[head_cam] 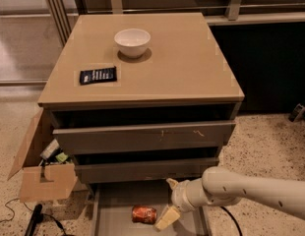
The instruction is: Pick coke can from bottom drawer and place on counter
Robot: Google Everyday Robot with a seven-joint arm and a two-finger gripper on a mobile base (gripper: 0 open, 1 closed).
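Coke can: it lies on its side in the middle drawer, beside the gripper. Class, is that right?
Not quite. The camera view shows the coke can lying on its side in the bottom drawer, not the middle one, beside the open gripper.

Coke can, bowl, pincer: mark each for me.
Can [144,214]: camera view, middle of its red side, in the bottom drawer [115,205].
Bowl [132,41]: camera view, outer wall, on the counter [187,63].
Pincer [165,203]: camera view, midway between its open jaws, right of can.
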